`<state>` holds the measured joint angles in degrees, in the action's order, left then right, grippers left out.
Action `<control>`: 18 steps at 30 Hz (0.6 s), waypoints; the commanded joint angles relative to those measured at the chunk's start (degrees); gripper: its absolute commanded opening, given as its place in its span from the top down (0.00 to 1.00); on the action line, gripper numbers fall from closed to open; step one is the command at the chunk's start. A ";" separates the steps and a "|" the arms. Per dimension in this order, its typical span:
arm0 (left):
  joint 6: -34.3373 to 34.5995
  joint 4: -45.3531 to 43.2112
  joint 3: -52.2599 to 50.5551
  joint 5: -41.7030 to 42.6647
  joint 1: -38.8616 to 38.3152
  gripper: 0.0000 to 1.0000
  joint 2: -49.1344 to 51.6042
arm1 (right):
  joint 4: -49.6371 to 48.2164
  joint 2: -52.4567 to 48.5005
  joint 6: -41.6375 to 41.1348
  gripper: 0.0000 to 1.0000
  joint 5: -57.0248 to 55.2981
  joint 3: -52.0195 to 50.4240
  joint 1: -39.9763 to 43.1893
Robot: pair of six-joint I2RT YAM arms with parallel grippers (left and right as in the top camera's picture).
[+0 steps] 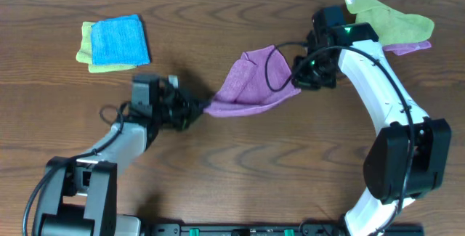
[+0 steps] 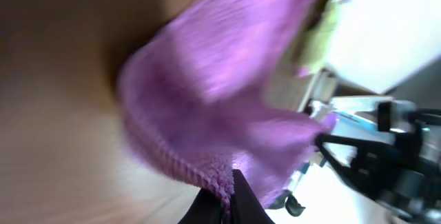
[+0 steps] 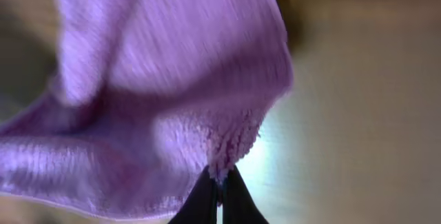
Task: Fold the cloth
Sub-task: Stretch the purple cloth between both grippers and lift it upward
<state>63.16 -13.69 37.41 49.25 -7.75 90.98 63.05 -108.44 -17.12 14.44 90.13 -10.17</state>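
Note:
The purple cloth (image 1: 251,85) hangs stretched between my two grippers over the middle of the table. My left gripper (image 1: 197,110) is shut on its lower left corner. My right gripper (image 1: 298,82) is shut on its right corner. In the left wrist view the cloth (image 2: 220,100) fills the middle of the frame, and its edge is pinched between the dark fingers (image 2: 229,195). In the right wrist view the cloth (image 3: 165,93) hangs down from the pinched fingers (image 3: 219,180). No white tag shows.
A bright blue cloth (image 1: 119,40) lies folded on a lime-green cloth (image 1: 86,47) at the back left. Another lime-green cloth (image 1: 392,17) lies on a purple one (image 1: 408,46) at the back right, behind my right arm.

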 commanded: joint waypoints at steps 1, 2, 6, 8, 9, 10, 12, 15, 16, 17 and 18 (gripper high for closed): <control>-0.26 0.13 7.43 -2.78 -0.59 0.94 0.07 | -5.62 1.62 1.27 0.99 4.35 0.09 0.20; -0.66 0.63 10.14 -4.68 -0.57 0.94 0.31 | -10.19 1.62 0.76 0.99 4.70 0.09 -0.22; -2.99 1.66 18.95 -9.75 -0.55 0.94 3.69 | -22.36 1.60 -1.73 0.99 4.63 0.42 -0.46; -3.04 1.62 23.74 -10.84 -0.52 0.94 7.23 | -28.50 1.60 -2.62 0.99 3.89 0.42 -0.39; -3.23 1.64 26.14 -10.80 -0.48 0.94 9.05 | -30.97 1.60 -2.80 0.99 3.21 0.48 -0.35; -3.23 1.64 29.05 -10.71 -0.42 0.94 11.26 | -33.46 1.51 -3.15 0.99 2.43 0.72 -0.33; -3.23 1.73 34.75 -10.40 -0.39 0.95 15.23 | -38.25 1.27 -3.54 0.99 0.81 1.16 -0.28; -3.37 3.04 42.45 -10.27 -0.17 0.94 19.82 | -41.94 0.55 -3.63 0.99 -0.61 2.78 0.02; -3.85 3.85 45.18 -10.25 0.04 0.94 21.20 | -42.16 -0.17 -3.54 0.99 -0.94 4.07 0.17; -4.15 5.05 47.74 -10.27 0.35 0.94 22.32 | -41.99 -0.76 -3.37 0.99 -0.92 5.44 0.46; -4.63 6.19 50.01 -10.36 0.70 0.94 23.19 | -41.86 -1.53 -3.28 0.99 -0.92 6.64 0.70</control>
<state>60.60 -8.16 82.30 39.44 -7.92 112.81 21.52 -108.81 -19.75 15.05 93.49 -10.09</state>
